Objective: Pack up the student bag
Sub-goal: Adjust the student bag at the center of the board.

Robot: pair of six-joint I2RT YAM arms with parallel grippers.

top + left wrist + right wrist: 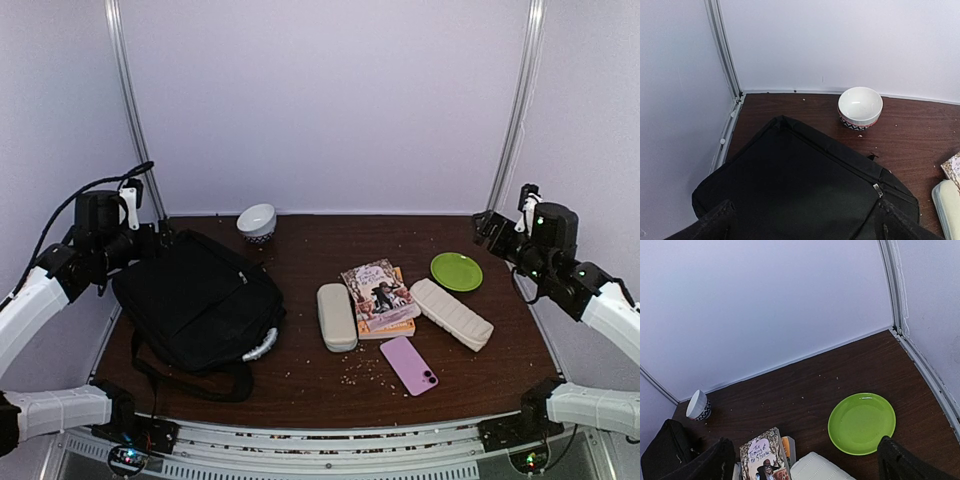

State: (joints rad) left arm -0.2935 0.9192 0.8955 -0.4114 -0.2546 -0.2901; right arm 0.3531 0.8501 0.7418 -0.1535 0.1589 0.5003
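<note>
The left claw point(807, 222) is spread wide and holds nothing. It hangs above the far-left part of the bag point(195, 300). The right claw point(807, 455) is also spread wide and empty, high over the right side of the table point(500, 375), near the plate point(456, 271).

The bag lies flat at the left of the table, with its pale handle turned to the near edge. Its zipper point(877, 189) looks closed. I think this is the first danger: the zipper pull is small, and a claw can slip off it or only drag the soft cloth. Because the bag is limp, its mouth may fall shut again if one arm does not hold it up. The bowl point(257, 221) stands just beside the bag's far corner, so a pull on the bag could knock it. The phone point(408, 364) is thin and flat, and the book point(378, 293) lies on another book, so both may slide rather than lift.

What is inside the bag cannot be seen. The bowl looks empty, and so does the plate. Two pale cases lie closed on either side of the book; their contents are hidden.
</note>
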